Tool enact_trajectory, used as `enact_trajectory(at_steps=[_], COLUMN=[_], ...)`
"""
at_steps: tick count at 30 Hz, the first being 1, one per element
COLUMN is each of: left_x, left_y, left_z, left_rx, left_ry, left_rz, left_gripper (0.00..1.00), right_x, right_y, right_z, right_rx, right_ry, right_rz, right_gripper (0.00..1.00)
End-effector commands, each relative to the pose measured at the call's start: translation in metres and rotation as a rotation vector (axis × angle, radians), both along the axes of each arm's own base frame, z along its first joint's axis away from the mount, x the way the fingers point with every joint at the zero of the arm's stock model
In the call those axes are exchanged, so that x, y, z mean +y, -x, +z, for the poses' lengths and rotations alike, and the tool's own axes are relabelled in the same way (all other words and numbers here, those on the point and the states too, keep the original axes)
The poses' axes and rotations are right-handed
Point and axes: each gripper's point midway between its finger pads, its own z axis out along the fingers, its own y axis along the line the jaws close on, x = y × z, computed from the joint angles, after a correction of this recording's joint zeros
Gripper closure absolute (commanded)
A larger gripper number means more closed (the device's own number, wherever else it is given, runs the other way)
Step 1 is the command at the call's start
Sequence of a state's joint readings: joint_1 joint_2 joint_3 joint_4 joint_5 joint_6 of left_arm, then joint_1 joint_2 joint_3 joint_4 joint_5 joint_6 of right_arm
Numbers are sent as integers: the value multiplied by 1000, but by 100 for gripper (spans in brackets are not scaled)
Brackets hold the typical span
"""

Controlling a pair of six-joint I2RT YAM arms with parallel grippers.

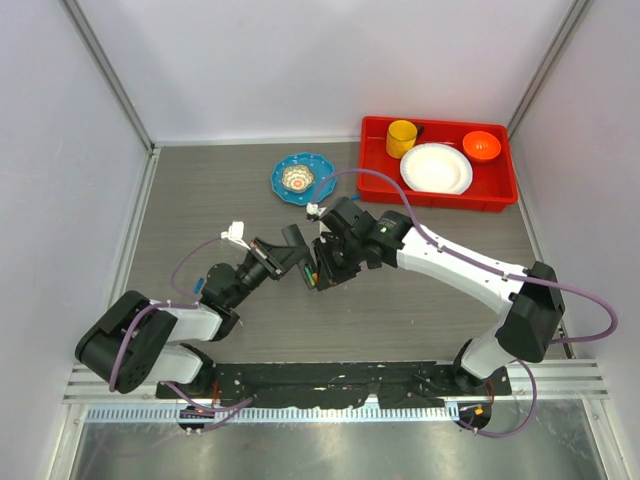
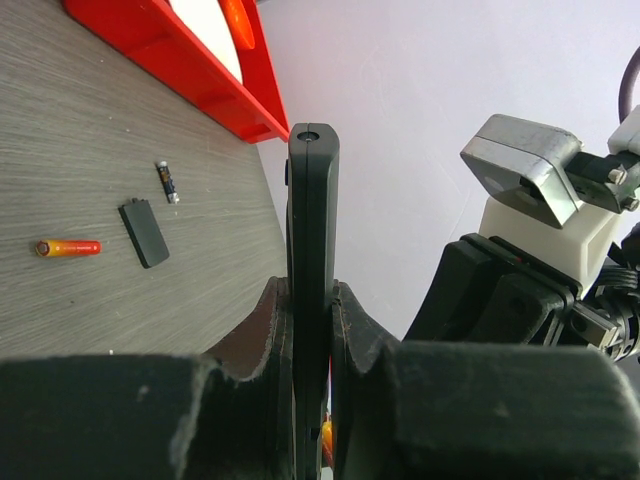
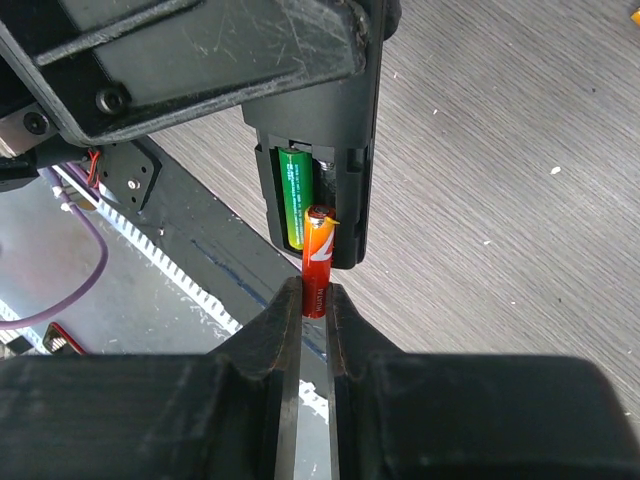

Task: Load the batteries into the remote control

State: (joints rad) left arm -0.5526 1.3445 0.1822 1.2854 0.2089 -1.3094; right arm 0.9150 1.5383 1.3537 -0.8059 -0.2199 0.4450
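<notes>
My left gripper is shut on the slim black remote control and holds it edge-on above the table. In the right wrist view the remote has its battery bay open, with a green battery seated in one slot. My right gripper is shut on an orange-red battery. The battery's tip is at the mouth of the empty slot beside the green one. From above, the two grippers meet at the table's middle. Another orange-red battery lies on the table.
A small flat black cover and a small dark battery lie on the table near the spare battery. A blue dish sits behind the grippers. A red tray at the back right holds a yellow cup, a white plate and an orange bowl.
</notes>
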Motion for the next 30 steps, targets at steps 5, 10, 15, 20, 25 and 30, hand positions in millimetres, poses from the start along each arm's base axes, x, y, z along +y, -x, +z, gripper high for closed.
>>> enact_trajectory(at_steps=[5, 10, 15, 20, 25, 30], left_x=[7, 5, 2, 2, 1, 1], left_y=[17, 20, 24, 25, 26, 26], left_z=[72, 75, 77, 79, 80, 84], left_rx=[-248, -252, -254, -253, -249, -248], left_ry=[161, 167, 173, 182, 190, 201], left_rz=[-15, -27, -46, -52, -59, -62], left_gripper=[100, 100, 100, 100, 100, 100], right_x=[6, 4, 5, 4, 1, 0], right_y=[-9, -14, -18, -21, -26, -33], right_z=[1, -2, 1, 2, 3, 2], right_rx=[2, 10, 11, 19, 12, 8], right_ry=[-36, -32, -41, -44, -34, -27], right_rz=[-15, -22, -21, -20, -27, -38], right_gripper=[99, 99, 99, 99, 99, 99])
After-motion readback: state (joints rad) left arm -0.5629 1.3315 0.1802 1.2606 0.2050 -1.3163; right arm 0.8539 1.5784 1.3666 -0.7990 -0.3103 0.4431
